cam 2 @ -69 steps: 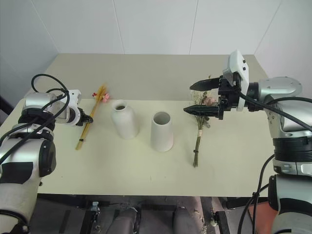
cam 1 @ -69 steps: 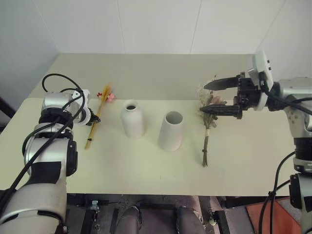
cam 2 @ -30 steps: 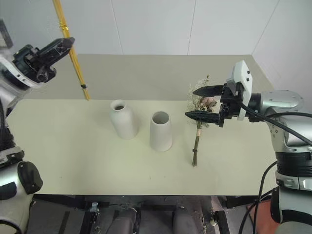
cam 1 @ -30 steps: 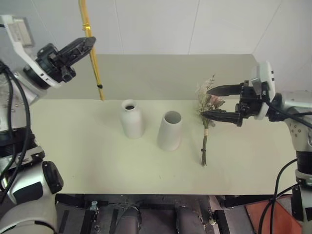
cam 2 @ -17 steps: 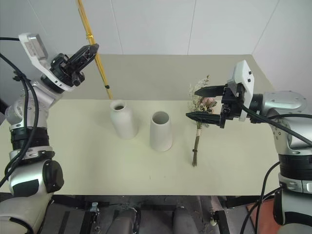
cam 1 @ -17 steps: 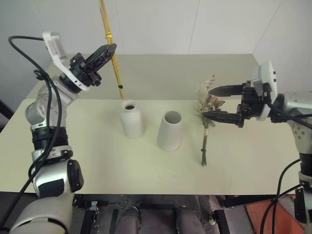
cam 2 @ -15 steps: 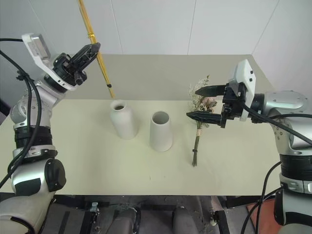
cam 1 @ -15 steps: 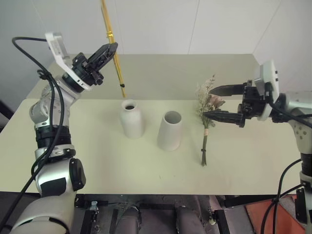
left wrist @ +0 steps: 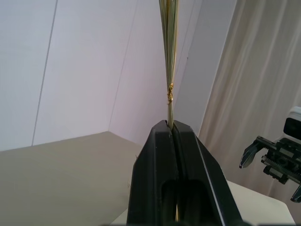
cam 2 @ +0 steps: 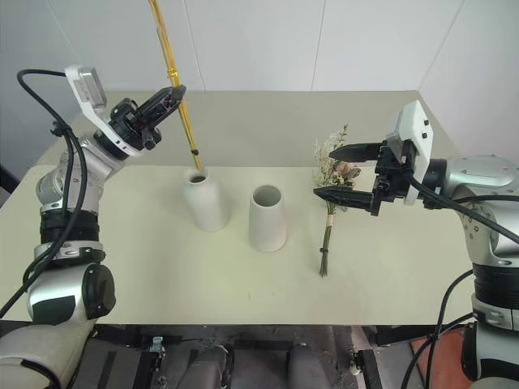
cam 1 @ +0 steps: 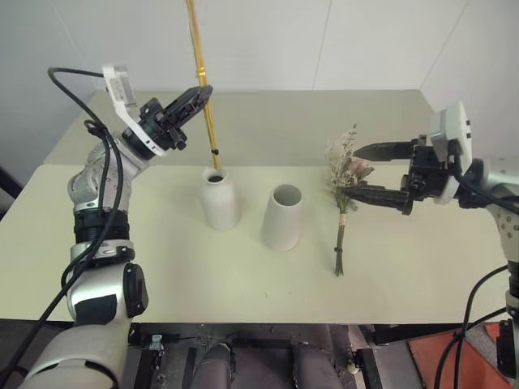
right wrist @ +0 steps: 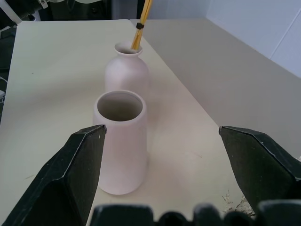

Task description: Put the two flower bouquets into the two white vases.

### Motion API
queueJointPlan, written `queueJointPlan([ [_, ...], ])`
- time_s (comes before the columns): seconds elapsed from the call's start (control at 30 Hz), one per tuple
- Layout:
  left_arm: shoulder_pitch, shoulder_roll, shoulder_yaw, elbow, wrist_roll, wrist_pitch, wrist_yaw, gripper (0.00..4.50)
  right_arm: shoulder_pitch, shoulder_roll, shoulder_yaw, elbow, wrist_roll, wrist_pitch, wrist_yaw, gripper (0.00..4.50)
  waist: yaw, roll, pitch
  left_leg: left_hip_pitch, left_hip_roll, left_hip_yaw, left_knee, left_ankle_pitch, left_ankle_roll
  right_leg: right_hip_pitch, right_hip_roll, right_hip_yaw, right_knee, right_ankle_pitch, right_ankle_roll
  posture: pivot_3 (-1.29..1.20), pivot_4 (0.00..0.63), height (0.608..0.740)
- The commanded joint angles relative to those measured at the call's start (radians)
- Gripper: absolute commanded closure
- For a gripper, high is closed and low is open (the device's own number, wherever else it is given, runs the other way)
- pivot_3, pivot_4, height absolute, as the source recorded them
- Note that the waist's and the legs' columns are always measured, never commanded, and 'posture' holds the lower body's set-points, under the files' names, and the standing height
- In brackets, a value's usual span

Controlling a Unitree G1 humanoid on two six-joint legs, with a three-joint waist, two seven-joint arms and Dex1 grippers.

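Right wrist view: wheat bundle — clamped in my left end effector — hangs near-upright, tip entering bottle vase directly below.

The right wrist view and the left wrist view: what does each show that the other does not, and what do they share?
Right wrist view: the white bottle-shaped vase, the white tapered wide-mouth vase and the cream table; the stalk tips sit at the bottle vase's mouth. Left wrist view: the left gripper shut on the stalks, with a beige curtain behind. Both show the slim golden wheat-like bundle and the open right gripper.
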Motion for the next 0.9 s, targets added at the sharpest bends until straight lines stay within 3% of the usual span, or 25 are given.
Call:
queueJointPlan([
  [0.03,0.002,0.009,-0.002,-0.014,0.008,-0.009,-0.004,4.45,0.002,-0.01,-0.049,-0.028,0.039,0.013,-0.01,0.0,0.0,0.0,0.0,0.0,0.0,0.0,0.0,0.0,0.0,0.0,0.0,0.0,0.0,0.0,0.0,0.0,0.15,0.74],
  [0.33,0.093,0.018,-0.061,-0.07,0.049,-0.035,-0.072,4.45,0.011,-0.024,-0.054,-0.033,0.054,0.012,-0.015,0.0,0.0,0.0,0.0,0.0,0.0,0.0,0.0,0.0,0.0,0.0,0.0,0.0,0.0,0.0,0.0,0.0,0.15,0.74],
  [0.6,0.221,0.101,-0.039,-0.223,0.007,0.046,-0.1,2.09,0.019,-0.018,-0.048,-0.027,0.048,0.007,-0.018,0.0,-0.003,0.0,0.0,0.0,0.0,0.0,0.0,0.0,0.0,0.0,0.0,0.0,0.0,0.0,0.0,0.0,0.15,0.74],
  [0.8,0.397,0.27,0.044,-0.441,-0.091,0.15,-0.157,0.13,0.016,-0.016,-0.044,-0.014,0.051,0.015,-0.016,0.0,-0.005,0.0,0.0,0.0,0.001,0.0,-0.001,0.0,0.0,0.0,0.001,0.0,-0.001,0.0,0.0,0.0,0.15,0.74],
  [0.9,0.495,0.365,0.09,-0.537,-0.11,0.162,-0.19,0.02,0.014,-0.015,-0.037,-0.004,0.048,0.016,-0.012,0.0,-0.002,0.0,0.0,0.001,0.002,0.0,-0.001,0.0,0.0,0.0,0.001,0.0,-0.001,0.0,0.0,0.0,0.15,0.74],
])
